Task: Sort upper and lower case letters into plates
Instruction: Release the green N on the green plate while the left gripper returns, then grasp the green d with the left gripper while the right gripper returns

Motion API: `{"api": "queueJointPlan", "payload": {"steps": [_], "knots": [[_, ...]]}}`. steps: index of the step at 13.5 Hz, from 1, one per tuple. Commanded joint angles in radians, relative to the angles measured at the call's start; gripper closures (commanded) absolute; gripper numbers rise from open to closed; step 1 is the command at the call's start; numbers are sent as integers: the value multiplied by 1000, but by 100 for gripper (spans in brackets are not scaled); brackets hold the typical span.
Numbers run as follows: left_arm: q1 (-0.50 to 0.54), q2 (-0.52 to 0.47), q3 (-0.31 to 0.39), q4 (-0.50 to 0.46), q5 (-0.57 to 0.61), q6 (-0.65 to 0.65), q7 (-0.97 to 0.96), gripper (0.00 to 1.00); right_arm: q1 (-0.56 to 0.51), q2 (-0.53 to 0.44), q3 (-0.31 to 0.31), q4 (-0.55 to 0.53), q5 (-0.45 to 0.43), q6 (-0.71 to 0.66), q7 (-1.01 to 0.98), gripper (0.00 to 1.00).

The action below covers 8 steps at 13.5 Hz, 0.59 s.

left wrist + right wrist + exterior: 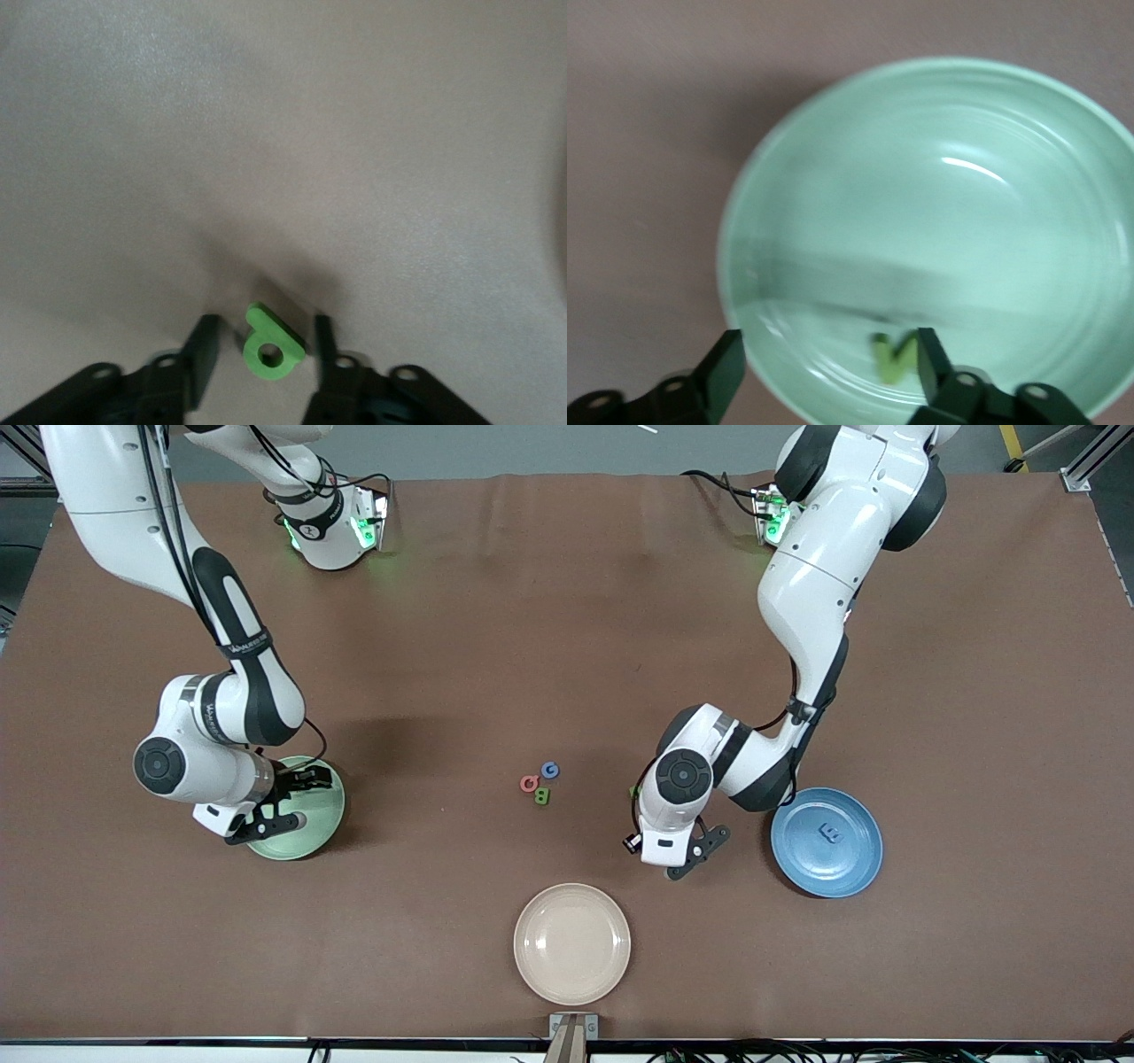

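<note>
Both arms wear glossy white shells with black joint bands and black cables; green lights glow at their bases; black fingers tip each white wrist.

The tabletop (549, 602) wears a brown, matt, cloth-like cover with faint creases. Near its front edge, the cream plate (572, 943) looks glazed and smooth. The pale green plate (939, 221) is glossy, catching a bright highlight. The blue plate (827, 841) shows a duller sheen. The green p (270, 345) looks matt, like foam or soft plastic.
</note>
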Motion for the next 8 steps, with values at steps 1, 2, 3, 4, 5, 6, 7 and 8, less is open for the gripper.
{"api": "queueJointPlan", "payload": {"steps": [1,2,3,4,5,6,7,8], "knots": [[-4,2,4,15,-3,-24,3,94,139,-21,1,32,24,-14,276,0],[4,1,1,15,-9,-40,3,99,201,-19,1,41,28,3,380,0],[8,-10,1,13,-9,-51,5,100,261,-15,1,72,29,16,463,0],[15,-19,2,13,-5,-51,9,100,324,7,0,105,18,26,543,0],[18,-51,5,7,-2,-57,32,100,383,45,-2,154,14,27,607,0],[31,-79,7,-5,0,-98,69,100,430,88,-5,214,12,29,669,0],[71,-111,-2,-5,-17,-138,98,100,467,123,-6,265,11,36,721,1],[141,-140,-28,-13,-49,-159,113,100,489,160,-6,318,3,50,762,3]]}}
